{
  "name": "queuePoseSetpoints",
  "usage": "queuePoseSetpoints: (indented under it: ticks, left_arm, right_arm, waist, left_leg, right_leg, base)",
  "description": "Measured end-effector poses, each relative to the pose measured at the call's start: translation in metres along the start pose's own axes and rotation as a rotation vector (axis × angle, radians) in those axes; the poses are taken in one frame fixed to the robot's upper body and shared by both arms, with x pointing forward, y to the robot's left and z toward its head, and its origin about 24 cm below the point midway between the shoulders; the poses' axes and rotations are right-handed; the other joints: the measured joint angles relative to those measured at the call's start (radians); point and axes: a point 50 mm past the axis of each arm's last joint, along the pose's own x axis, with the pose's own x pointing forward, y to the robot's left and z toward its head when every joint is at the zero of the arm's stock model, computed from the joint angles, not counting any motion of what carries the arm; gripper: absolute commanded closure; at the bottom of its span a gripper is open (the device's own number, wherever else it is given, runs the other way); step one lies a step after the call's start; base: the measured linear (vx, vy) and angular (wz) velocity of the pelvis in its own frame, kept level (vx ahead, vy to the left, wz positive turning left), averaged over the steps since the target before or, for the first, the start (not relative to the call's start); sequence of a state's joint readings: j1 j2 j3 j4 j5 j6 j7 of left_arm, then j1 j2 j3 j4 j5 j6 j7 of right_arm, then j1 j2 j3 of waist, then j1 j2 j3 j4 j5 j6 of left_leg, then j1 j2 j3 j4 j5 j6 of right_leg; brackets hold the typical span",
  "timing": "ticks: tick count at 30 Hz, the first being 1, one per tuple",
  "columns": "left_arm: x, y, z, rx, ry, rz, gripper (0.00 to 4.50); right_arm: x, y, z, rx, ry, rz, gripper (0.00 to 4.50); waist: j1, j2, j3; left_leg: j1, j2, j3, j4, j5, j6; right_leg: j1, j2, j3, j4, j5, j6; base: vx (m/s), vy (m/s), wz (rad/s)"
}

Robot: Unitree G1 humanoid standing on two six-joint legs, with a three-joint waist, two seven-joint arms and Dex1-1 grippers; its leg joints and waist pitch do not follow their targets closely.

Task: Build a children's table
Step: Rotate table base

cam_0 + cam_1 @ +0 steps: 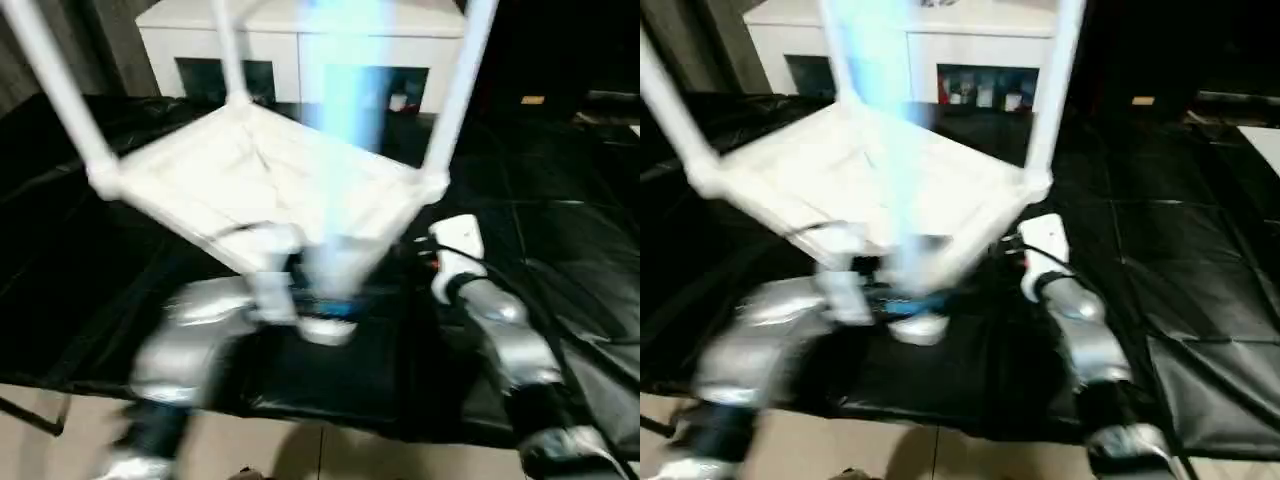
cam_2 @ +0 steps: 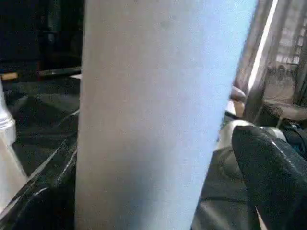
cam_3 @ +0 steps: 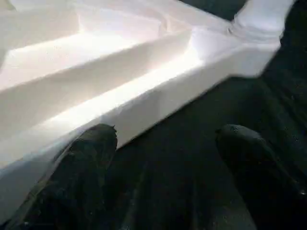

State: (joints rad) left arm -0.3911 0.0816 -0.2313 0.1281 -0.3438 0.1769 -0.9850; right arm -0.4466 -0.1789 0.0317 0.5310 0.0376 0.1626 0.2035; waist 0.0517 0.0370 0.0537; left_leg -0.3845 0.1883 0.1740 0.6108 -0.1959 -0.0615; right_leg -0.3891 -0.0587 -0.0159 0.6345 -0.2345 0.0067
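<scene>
Now right gripper [image 3: 163, 158] wide apart, beside tabletop [image 3: 96, 72]

The upturned tabletop [image 1: 260, 180] is lying on the sheet [image 1: 560, 250], ahead of both end effectors. The nearest leg [image 2: 158, 115] is standing directly before the left end effector [image 2: 216, 158]; the tabletop's edge is lying just beyond the right end effector [image 3: 163, 158]. The cabinet [image 1: 300, 45] is standing behind.

Both head eyes look down over the forearms at the upturned tabletop [image 1: 260, 180]; each wrist camera sits close behind its end effector, facing table parts.
</scene>
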Motion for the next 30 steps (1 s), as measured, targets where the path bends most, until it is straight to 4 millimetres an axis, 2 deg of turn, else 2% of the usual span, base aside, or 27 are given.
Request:
queuePoseSetpoints:
  ticks: [4, 7, 11, 16, 20, 23, 27, 30]
  left_arm:
    - [0.031, 0.001, -0.004, 0.049, 0.014, 0.052, 0.01]
    - [0.046, 0.001, -0.007, 0.09, 0.03, 0.085, 0.01]
    - [0.053, 0.001, -0.008, 0.119, 0.05, 0.112, 0.01]
    - [0.058, 0.0, -0.01, 0.13, 0.034, 0.129, 0.01]
    - [0.041, 0.004, -0.004, 0.146, 0.033, 0.09, 0.01]
    - [0.013, 0.01, -0.007, 0.123, 0.062, 0.149, 0.01]
    - [-0.038, 0.017, -0.025, 0.031, 0.131, 0.374, 0.01]
    - [-0.063, 0.018, -0.025, 0.033, 0.082, 0.559, 0.01]
  right_arm:
    - [0.002, -0.007, 0.002, 0.026, -0.001, -0.019, 0.59]
    - [0.001, -0.008, 0.003, 0.03, -0.014, -0.022, 0.59]
    - [0.0, -0.011, 0.005, 0.069, -0.043, 0.008, 0.59]
    - [-0.002, -0.016, 0.01, 0.053, -0.085, -0.001, 0.59]
    - [-0.012, -0.029, 0.021, -0.006, -0.136, -0.024, 0.59]
    - [-0.025, -0.045, 0.028, -0.037, -0.173, -0.066, 0.59]
    - [-0.046, -0.054, 0.023, -0.041, -0.172, -0.107, 0.59]
    - [-0.058, -0.043, 0.018, -0.013, -0.16, -0.093, 0.59]
  waist:
    - [0.0, 0.001, 0.0]
    - [-0.011, 0.004, 0.0]
    - [-0.019, 0.009, -0.001]
    - [-0.011, 0.014, 0.0]
    - [-0.001, 0.016, 0.0]
    - [0.001, 0.018, -0.001]
    - [-0.004, 0.021, -0.001]
    - [-0.007, 0.022, -0.001]
  left_leg:
    - [0.0, 0.0, 0.0, 0.0, 0.001, 0.002]
    - [0.0, 0.0, 0.0, 0.0, 0.002, 0.003]
    - [0.0, 0.001, 0.0, 0.0, 0.002, 0.003]
    - [0.0, 0.0, 0.0, 0.001, 0.004, 0.005]
    - [0.0, 0.0, 0.001, 0.0, 0.004, 0.006]
    - [0.0, 0.0, 0.001, 0.0, 0.004, 0.006]
    - [0.0, 0.001, 0.001, 0.0, 0.004, 0.006]
    - [0.001, 0.001, 0.001, 0.0, 0.001, 0.001]
  right_leg:
    - [0.001, 0.0, 0.0, -0.002, 0.002, 0.003]
    - [0.001, 0.0, 0.001, -0.002, 0.004, 0.004]
    - [0.001, 0.0, 0.0, -0.002, 0.004, 0.004]
    - [0.001, -0.001, 0.0, -0.002, 0.004, 0.004]
    - [0.001, -0.001, 0.0, -0.002, 0.004, 0.004]
    - [0.001, -0.001, 0.0, -0.002, 0.004, 0.004]
    - [0.001, 0.0, 0.0, -0.002, 0.004, 0.004]
    - [0.002, 0.0, 0.0, -0.002, 0.005, 0.004]
  base:
    - [0.0, 0.0, 0.0]
    - [0.0, 0.0, 0.0]
    - [0.0, 0.0, 0.0]
    - [0.0, 0.0, 0.0]
    - [0.0, 0.0, 0.0]
    - [0.0, 0.0, 0.0]
    - [0.0, 0.0, 0.0]
    - [0.0, 0.0, 0.0]
